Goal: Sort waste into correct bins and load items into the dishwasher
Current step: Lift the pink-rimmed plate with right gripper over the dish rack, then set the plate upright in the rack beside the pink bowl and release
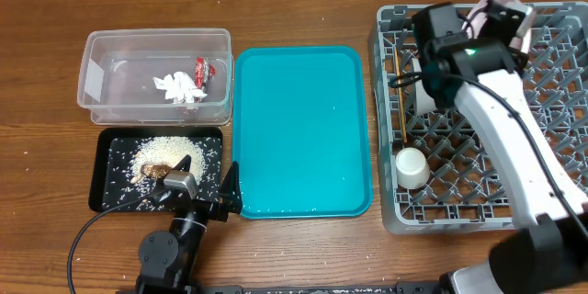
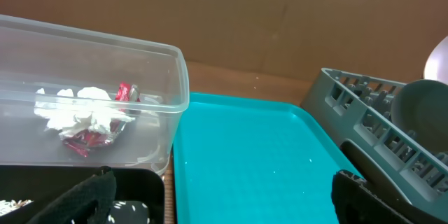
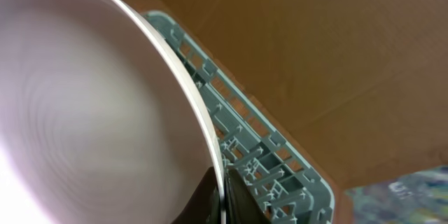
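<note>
My right gripper [image 3: 222,197] is shut on the rim of a pale pink plate [image 3: 91,112] and holds it on edge over the far part of the grey dish rack [image 3: 266,154]. In the overhead view the plate [image 1: 494,2] and right gripper [image 1: 508,21] are at the rack's [image 1: 551,83] back. A white cup [image 1: 412,167] and chopsticks [image 1: 401,101] lie in the rack. The grey bowl [image 2: 420,112] stands in it. The clear tub [image 1: 96,73] holds the tissue [image 1: 177,87] and red wrapper [image 1: 203,69]. The black tray [image 1: 106,193] holds rice [image 1: 165,152] and a brown scrap [image 1: 152,173]. My left gripper [image 1: 226,195] is open and empty.
A large teal tray [image 1: 303,129] lies between the bins and the rack, with a few stray specks on it. In the left wrist view my open left gripper [image 2: 224,210] spans the black tray's corner and the teal tray [image 2: 252,154]. Wood table all around.
</note>
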